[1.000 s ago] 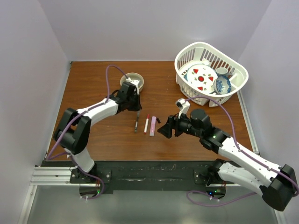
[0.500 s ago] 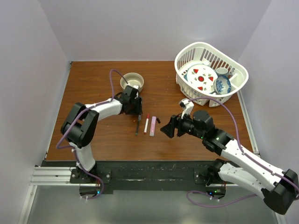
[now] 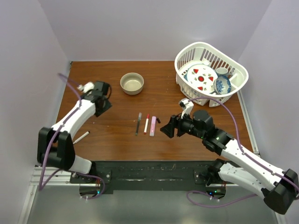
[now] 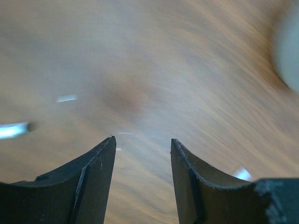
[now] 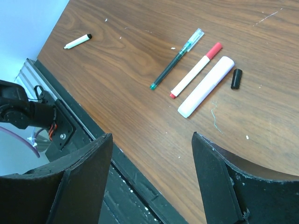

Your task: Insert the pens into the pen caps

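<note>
Looks mostly done but not finished, as far as I can tell. Three pens lie side by side mid-tabletop (image 3: 112,135):

- a green pen (image 5: 177,58) with what looks like a clear cap on its far end
- a white pen with a red cap (image 5: 196,70)
- the pink marker (image 5: 206,86), which reads as one closed piece

Just beside the marker sits a loose black cap (image 5: 237,78), touching nothing. The odd one out is the white pen with the black tip (image 5: 77,41). It lies bare-tipped, well apart from the others, over by the left arm. My guess is that pen and the black cap are the pair left to do.

Neither arm is carrying anything. The left gripper (image 4: 142,139) has its jaws parted with only wood between them. It's out over the left side of the tabletop, farther back than the stray pen. The right gripper (image 5: 152,135) is spread wide and empty too, hovering near the pink marker and the cap.

On the views, the right wrist cam is the only one sharp enough to read caps and tips; from above they're just slim sticks. The top cam gives the layout instead, including the tan bowl (image 3: 132,83) and the white basket (image 3: 198,95) of dishes, which the right wrist cam misses. The left wrist cam is smeared with blur, so there's nothing useful there beyond the gap between the jaws.
</note>
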Controlling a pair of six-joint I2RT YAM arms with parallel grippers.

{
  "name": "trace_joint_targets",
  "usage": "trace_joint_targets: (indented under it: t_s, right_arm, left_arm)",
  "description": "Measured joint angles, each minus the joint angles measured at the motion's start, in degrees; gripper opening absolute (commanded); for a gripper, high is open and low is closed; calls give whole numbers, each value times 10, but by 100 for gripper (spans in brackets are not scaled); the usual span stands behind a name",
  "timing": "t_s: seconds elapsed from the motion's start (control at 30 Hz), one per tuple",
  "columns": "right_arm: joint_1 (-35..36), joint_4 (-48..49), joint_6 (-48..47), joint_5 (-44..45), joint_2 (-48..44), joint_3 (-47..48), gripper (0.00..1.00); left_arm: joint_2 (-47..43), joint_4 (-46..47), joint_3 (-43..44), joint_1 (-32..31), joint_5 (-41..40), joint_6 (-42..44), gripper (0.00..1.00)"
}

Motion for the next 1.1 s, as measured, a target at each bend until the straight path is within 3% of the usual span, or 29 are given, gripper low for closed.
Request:
trace_joint_targets:
  t_s: [0.2,0.43,0.7,1.1]
  right_arm:
    - [0,2,0,-8,35,8,72]
    - [0,-13,-8,-21,84,57,71]
    - [0,-52,-15,-21,101,113,71]
    - [0,-73,-15,-18,93,125,70]
  left_arm:
    - [-118,-69,-100,137,-47,-87,63]
    - [-184,-59,-214,349,17,-109,64]
    - [-155,-61,-215,376,47,-155,64]
    - [-114,-68,-215,377,34,-207,56]
